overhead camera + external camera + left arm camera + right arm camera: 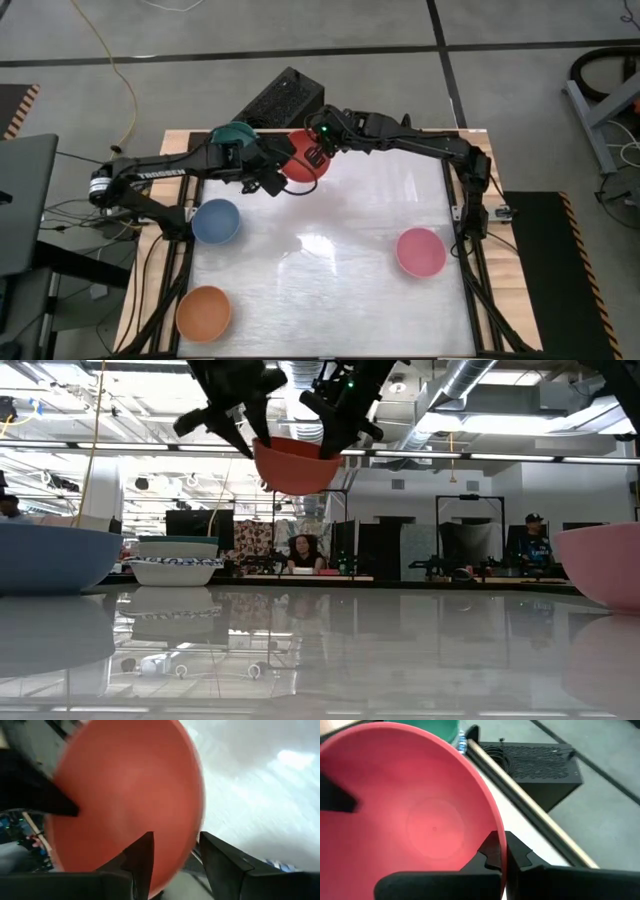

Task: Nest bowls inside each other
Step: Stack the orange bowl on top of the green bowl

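A red bowl (305,165) (295,465) hangs high above the table's far part, mouth up, with my right gripper (502,845) shut on its rim. My left gripper (175,845) is open at the opposite rim. One of its fingers (140,860) is inside the bowl and the other (220,865) outside. On the table rest a blue bowl (215,221), an orange bowl (204,312) and a pink bowl (420,251). At the far left stands a stack (175,560) with a teal bowl (235,133) on top. My right gripper pinches the red bowl's rim (496,827) between its two fingers, one inside the wall and one outside. The fingers slant down from the table's far right. The bowl is lifted clear of the table, mouth up. My left gripper straddles the rim (197,835); I cannot tell whether it touches.
A black box (283,100) lies just beyond the table's far edge. The glossy table top (330,270) is bare between the blue and pink bowls. People sit in the room behind the table, seen in the low view.
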`<state>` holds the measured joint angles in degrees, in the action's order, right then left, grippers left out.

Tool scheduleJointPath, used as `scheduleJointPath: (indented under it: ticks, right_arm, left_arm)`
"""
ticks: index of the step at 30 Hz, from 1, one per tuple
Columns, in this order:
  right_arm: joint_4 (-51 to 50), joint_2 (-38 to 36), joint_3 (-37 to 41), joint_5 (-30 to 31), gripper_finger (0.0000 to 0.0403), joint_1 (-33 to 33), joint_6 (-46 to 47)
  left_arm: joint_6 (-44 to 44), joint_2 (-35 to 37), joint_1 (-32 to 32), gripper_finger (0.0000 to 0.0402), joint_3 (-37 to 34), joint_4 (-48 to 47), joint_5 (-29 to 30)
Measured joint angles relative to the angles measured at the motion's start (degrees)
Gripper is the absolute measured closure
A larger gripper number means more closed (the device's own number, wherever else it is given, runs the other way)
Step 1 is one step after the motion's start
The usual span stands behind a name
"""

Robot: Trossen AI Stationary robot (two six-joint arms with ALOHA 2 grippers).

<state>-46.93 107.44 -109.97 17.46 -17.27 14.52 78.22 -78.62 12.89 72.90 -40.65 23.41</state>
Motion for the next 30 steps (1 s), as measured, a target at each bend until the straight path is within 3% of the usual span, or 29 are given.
scheduleJointPath:
  ticks: [4, 13, 23, 30]
  right_arm:
    - [0.0, 0.0, 0.0, 0.0, 0.0394, 0.6, 0.0]
    - [-0.3, 0.0, -0.1, -0.1, 0.0394, 1.3, -1.6]
    - [0.8, -0.2, -0.2, -1.8, 0.0338, 2.0, -2.8]
    - [0.9, -0.2, -0.2, -13.0, 0.0278, 0.2, -3.9]
  left_arm:
    - [1.2, -2.1, 0.0, 0.0284, 0.0, -2.4, 2.4]
    - [0.9, -3.2, -1.9, 0.0392, -0.1, -3.6, 4.9]
    - [-1.4, -3.2, -2.3, 0.0401, -0.2, -4.1, 6.1]
    - [-6.0, -3.2, -2.4, 0.0401, -0.2, -5.0, 6.2]
